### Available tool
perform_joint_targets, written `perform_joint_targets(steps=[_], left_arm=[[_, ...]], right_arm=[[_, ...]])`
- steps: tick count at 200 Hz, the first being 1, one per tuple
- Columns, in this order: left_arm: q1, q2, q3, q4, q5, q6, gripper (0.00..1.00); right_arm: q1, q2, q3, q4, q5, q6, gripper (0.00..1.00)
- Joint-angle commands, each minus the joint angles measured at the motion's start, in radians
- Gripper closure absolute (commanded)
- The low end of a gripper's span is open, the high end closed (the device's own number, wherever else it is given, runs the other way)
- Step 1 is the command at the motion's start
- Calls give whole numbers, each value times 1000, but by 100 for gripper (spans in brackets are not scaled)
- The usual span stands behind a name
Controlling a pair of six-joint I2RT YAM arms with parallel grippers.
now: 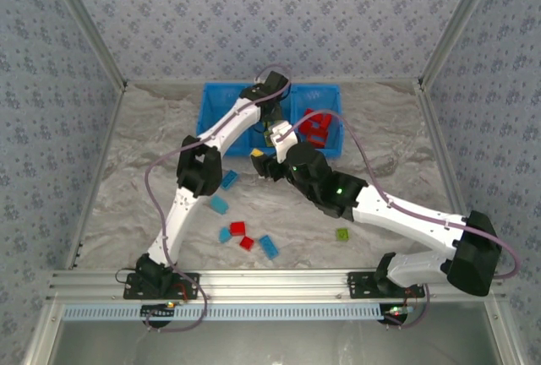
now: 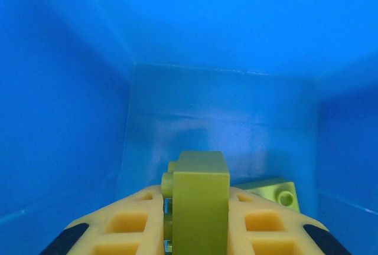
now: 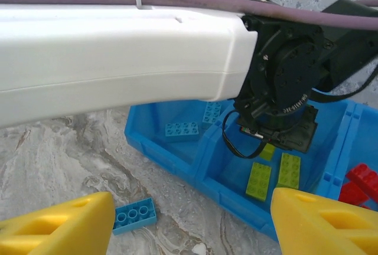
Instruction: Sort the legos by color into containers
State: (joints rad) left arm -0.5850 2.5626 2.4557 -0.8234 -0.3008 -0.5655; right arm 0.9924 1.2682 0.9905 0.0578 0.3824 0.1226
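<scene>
Left gripper [image 2: 201, 234] pinches a lime lego [image 2: 201, 184], long axis along its fingers; right gripper [image 3: 192, 211] spread wide, empty, over marbled worktop [image 3: 71, 143].

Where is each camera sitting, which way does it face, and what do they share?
Top external: above, behind the bases, looking down on table, blue bin, loose legos; left arm and right arm show.
Left wrist: inside a bin compartment, facing its far wall; left jaws shut on a lime green brick.
Right wrist: low over the table, facing the bin; right jaws open below, left arm across the top.
Shared: both wrist views show lime green bricks on the bin's floor.
</scene>
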Motion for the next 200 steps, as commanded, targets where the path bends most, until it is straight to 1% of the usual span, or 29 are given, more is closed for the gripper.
perform_joint_targets(steps=[1,15,41,58,95,117,141,158,174,195,200], left_arm=[[6,16,49,-34,46,-14,85],[6,13,50,-46,48,-13,81],[4,-18,43,-65,76,-16,68],[-5,-49,31,-65,71,-3,62],[-6,-106,31,-84,71,0,60],[-18,-180,28,-92,61,0,60],[-36,-312,-4,-105,21,-5,59],[-42,-444,-83,-119,-10,-36,59],[-59,-616,-245,-83,-41,-62,57],[-91,-871,-470,-30,-33,-99,55],[-104,-928,-530,-21,-35,-99,53]], right_arm=[[4,-11,-17,11,14,51,27],[6,-14,-19,0,3,61,27],[9,-19,-22,-37,-8,70,26],[5,-32,-27,-59,-17,77,26],[0,-53,-28,-107,-53,71,26],[4,-76,-50,-113,-98,55,27],[4,-85,-71,-139,-168,23,27],[3,-82,-78,-169,-252,-10,26],[2,-59,-66,-223,-337,-60,26],[5,-6,-44,-286,-431,-131,26],[6,7,-40,-297,-456,-150,26]])
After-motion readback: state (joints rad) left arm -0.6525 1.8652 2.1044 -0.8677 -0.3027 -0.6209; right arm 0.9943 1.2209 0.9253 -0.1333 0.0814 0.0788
